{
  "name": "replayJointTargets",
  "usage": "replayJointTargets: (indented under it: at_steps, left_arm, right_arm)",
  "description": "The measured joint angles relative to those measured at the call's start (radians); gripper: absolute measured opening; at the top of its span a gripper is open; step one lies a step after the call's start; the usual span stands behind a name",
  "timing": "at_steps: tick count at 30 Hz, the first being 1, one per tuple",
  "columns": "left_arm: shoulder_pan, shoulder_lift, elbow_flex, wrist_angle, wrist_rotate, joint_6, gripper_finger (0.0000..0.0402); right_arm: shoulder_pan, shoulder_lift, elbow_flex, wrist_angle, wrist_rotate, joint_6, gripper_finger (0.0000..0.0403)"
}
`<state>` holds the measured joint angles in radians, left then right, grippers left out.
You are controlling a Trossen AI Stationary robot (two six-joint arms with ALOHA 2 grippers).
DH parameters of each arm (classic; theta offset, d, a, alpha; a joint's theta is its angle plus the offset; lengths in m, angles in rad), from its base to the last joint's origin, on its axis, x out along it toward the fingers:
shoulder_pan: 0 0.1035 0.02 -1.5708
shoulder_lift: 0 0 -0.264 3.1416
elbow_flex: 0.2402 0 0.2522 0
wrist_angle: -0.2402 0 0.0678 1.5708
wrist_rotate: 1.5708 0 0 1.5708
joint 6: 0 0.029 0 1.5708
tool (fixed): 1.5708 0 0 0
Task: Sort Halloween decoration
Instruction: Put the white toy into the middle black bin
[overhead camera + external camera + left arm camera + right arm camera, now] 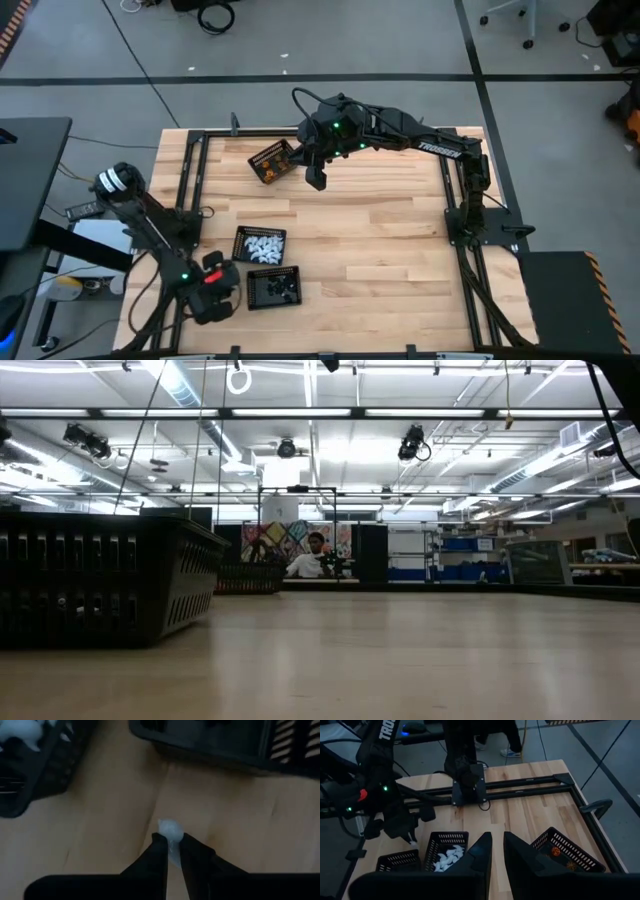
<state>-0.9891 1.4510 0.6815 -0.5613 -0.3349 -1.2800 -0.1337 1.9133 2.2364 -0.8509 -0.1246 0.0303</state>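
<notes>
High view: you are looking straight down on a wooden table (380, 230) framed by dark rails. Your left gripper (222, 290) sits at the near left corner, just beside two black mesh baskets. In its wrist view the two dark fingers (157, 852) are pinched on a small white piece (171, 831), held above bare wood. The basket of white pieces (262, 246) lies next to the basket of black pieces (273, 288). Your right gripper (316, 178) hangs at the far side, just beside a tilted basket of orange pieces (272, 162). Its fingers (482, 851) stand slightly parted with nothing between them. In the low view, a person (312, 558) sits far behind the table.
</notes>
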Motion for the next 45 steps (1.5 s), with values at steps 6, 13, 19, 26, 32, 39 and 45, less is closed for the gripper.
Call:
replayJointTargets:
  at_steps: [6,13,19,26,32,39,45]
  left_arm:
    - [-0.056,-0.043,0.000,-0.037,-0.084,-0.142,0.0049]
    - [-0.068,-0.150,0.001,-0.076,-0.232,-0.172,0.0049]
    - [0.030,-0.226,0.001,-0.161,-0.306,-0.130,0.0049]
    - [0.259,-0.236,0.001,-0.130,-0.264,0.158,0.0049]
    - [0.498,-0.233,-0.029,0.005,-0.033,0.453,0.0049]
    - [0.666,-0.233,-0.109,0.114,0.176,0.557,0.0054]
    - [0.699,-0.233,-0.108,0.172,0.207,0.621,0.0114]
  right_arm:
    - [0.000,0.000,0.000,0.000,0.000,0.000,0.0054]
    - [0.000,0.000,0.000,0.001,0.000,0.001,0.0054]
    - [0.000,0.000,0.000,0.005,0.000,0.001,0.0054]
    - [0.000,0.000,0.000,0.005,0.000,0.001,0.0054]
    - [0.000,0.000,0.000,0.005,0.001,-0.004,0.0054]
    - [0.000,0.000,0.000,0.002,0.001,-0.006,0.0054]
    - [-0.002,-0.002,0.000,-0.050,-0.007,-0.011,0.0054]
